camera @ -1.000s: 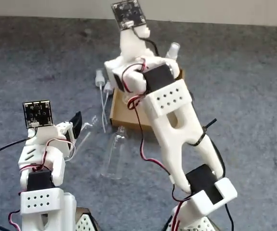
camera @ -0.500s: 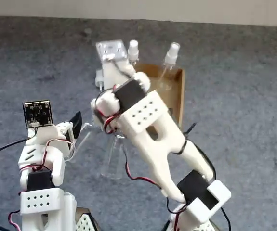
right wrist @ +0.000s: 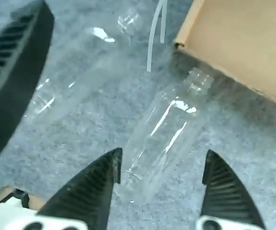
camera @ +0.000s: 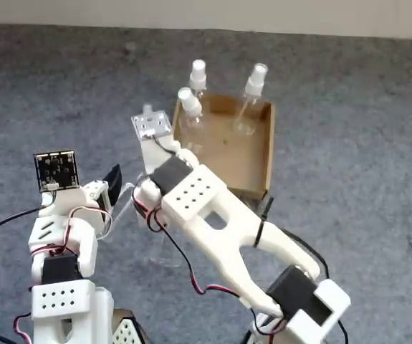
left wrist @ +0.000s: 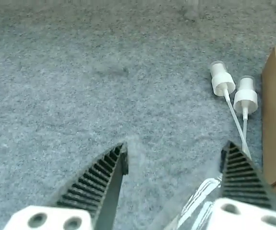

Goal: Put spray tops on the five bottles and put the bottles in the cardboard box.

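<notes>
Right wrist view: the right end effector (right wrist: 162,160), jaws spread, hangs over a capless bottle (right wrist: 164,139) lying just beside the cardboard box (right wrist: 243,43). The left end effector (left wrist: 175,147) is spread too; two spray tops (left wrist: 222,79) lie near the box.

Makeshift robotics test space, grey carpet surface (camera: 349,107), pale wall (camera: 299,14) behind, white arms (camera: 223,218) with bare wiring

Three capped bottles (camera: 198,72) (camera: 186,102) (camera: 255,77), two uncapped bottles (right wrist: 164,136) (right wrist: 73,72) (five altogether), two loose spray tops (left wrist: 221,79) (left wrist: 246,96), one cardboard box (camera: 269,143), two arms (camera: 62,236) (camera: 220,222).
</notes>
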`<act>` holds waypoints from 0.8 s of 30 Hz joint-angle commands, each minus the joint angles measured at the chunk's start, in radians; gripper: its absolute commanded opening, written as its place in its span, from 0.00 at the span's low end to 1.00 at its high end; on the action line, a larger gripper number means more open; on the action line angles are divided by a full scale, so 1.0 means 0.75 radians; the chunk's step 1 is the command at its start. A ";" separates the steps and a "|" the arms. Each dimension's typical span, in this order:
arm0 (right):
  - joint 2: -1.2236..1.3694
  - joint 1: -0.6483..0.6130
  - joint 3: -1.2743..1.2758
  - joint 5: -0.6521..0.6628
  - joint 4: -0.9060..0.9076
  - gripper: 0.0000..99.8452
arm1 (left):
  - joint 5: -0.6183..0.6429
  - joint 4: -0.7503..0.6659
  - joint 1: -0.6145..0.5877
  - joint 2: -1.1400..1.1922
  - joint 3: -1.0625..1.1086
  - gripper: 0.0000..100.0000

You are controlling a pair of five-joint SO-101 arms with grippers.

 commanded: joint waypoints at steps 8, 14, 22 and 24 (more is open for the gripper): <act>-0.081 -0.009 0.169 -0.027 -0.232 0.31 | -0.010 -0.033 -0.021 -0.015 -0.007 0.25; -0.056 -0.009 0.171 -0.096 -0.283 0.34 | -0.010 -0.033 -0.019 -0.015 -0.007 0.25; 0.132 -0.007 0.159 -0.102 -0.281 0.34 | -0.010 -0.033 -0.019 -0.015 -0.007 0.25; 0.148 -0.007 0.161 -0.104 -0.281 0.32 | -0.010 -0.033 -0.019 -0.015 -0.007 0.25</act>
